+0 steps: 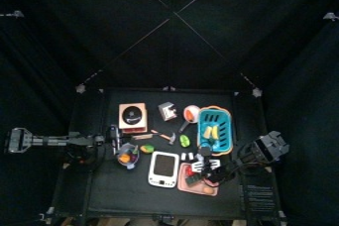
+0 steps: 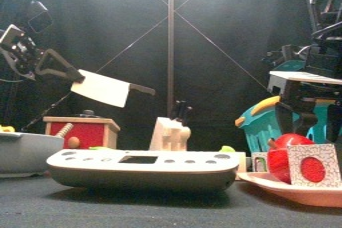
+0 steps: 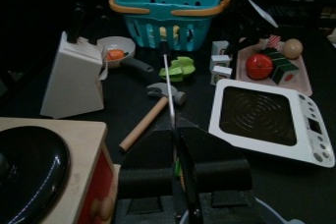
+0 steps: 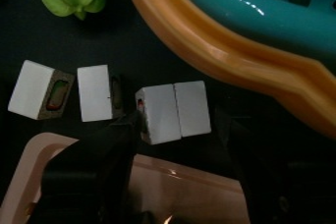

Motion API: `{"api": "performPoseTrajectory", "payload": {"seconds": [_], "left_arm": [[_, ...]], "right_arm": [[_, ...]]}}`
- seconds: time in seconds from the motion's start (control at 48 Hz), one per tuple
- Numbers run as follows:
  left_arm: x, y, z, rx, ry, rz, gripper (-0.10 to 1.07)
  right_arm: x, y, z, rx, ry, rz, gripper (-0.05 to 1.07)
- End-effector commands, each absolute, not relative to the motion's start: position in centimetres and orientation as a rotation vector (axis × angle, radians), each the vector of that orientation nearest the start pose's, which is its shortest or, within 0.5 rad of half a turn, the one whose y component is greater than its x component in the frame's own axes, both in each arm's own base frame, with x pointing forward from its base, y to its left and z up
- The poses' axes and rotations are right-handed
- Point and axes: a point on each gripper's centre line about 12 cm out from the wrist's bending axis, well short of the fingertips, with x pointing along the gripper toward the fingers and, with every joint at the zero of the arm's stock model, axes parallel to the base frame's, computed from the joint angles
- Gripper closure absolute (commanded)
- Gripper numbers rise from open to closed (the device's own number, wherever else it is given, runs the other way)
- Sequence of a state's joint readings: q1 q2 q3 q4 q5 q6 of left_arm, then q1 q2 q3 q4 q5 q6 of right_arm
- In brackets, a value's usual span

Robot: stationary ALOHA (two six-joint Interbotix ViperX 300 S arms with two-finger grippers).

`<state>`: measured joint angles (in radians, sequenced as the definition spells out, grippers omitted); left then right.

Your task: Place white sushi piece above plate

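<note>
At the left of the table the left gripper [image 3: 184, 174] hung idle near the wooden stove box [image 1: 133, 115], its jaws closed on a knife. Past it lay a hammer [image 3: 147, 122] and the white induction cooktop [image 1: 163, 169]. Toward the right, four white sushi pieces sat in a row on the black table, just beyond the far edge of the pink plate [image 4: 73, 184] and near the blue basket [image 1: 216, 129]. Two touching white sushi pieces [image 4: 175, 111] lay directly ahead of the right gripper [image 1: 212, 166], whose jaws stood wide apart and held nothing. The step looked like the release, with the piece already resting above the plate. Next the arm would need to lift straight away without nudging it. Its fingertips were dark and hard to make out, so contact was unclear.
</note>
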<state>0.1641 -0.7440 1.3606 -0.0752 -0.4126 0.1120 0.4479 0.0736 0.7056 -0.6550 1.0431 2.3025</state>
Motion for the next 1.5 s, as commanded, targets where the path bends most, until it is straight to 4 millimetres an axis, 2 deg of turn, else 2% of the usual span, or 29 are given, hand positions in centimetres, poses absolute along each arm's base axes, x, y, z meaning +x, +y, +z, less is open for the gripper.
{"api": "performPoseTrajectory", "payload": {"seconds": [0.0,0.458,0.688,1.042,1.479], "left_arm": [[20.0,3.7,19.6,0.029,0.191,0.189,0.64],[20.1,3.6,19.7,0.030,0.187,0.186,0.64],[20.1,3.6,19.7,0.030,0.187,0.186,0.64],[20.1,3.6,19.6,0.030,0.189,0.186,0.64],[20.1,3.6,19.6,0.030,0.189,0.186,0.64]], "right_arm": [[28.4,6.7,12.0,0.785,0.772,-1.269,0.07],[28.7,7.1,13.6,0.821,0.760,-1.276,0.06],[28.7,7.1,13.7,0.816,0.754,-1.284,0.05],[28.0,6.8,12.5,0.800,0.779,-1.325,0.01],[28.5,6.9,13.2,0.813,0.756,-1.252,0.01]]}}
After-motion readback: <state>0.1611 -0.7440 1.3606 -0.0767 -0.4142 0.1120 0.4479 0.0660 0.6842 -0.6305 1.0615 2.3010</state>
